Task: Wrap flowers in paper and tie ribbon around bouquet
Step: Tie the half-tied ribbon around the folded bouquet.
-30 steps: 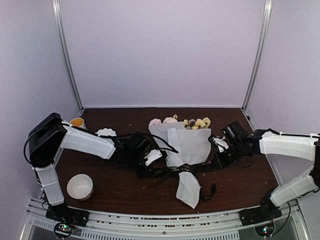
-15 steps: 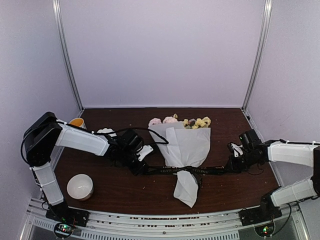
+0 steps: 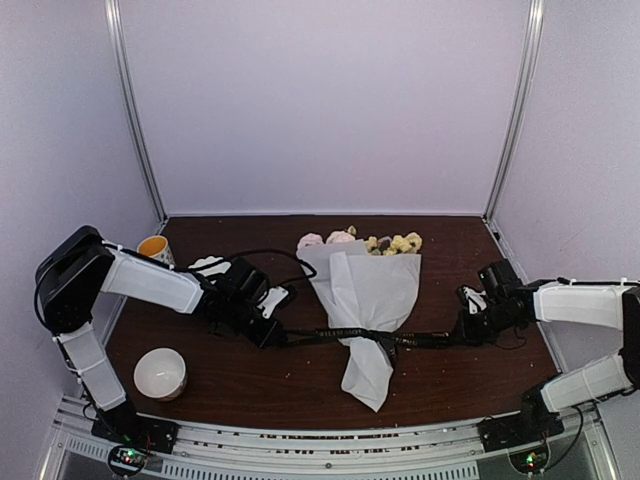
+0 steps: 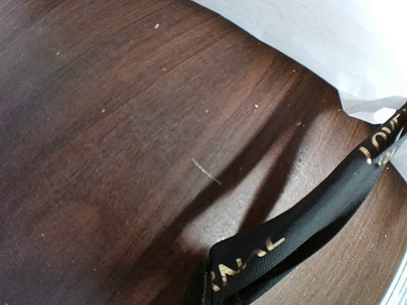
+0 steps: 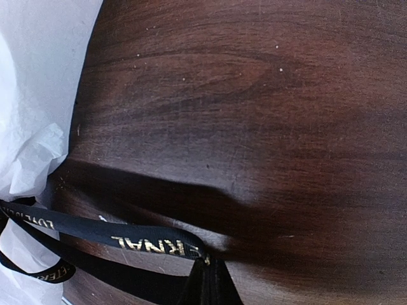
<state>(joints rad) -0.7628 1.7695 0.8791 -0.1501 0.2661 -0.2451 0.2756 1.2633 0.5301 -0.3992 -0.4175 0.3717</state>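
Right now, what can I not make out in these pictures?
- Top view: whether the ribbon is knotted around the bouquet; too small.
- Top view: the stems, hidden inside the paper.
- Left wrist view: where the ribbon is clamped, cut off by the bottom edge.

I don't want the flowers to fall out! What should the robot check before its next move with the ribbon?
1. The left gripper is shut on one end of the ribbon: ok.
2. The right gripper is shut on the other end: ok.
3. The ribbon crosses the bouquet at its narrow part: ok.
4. The ribbon is stretched straight between the grippers: ok.
5. A knot is tied: cannot tell.
6. The flowers show at the wide end: ok.
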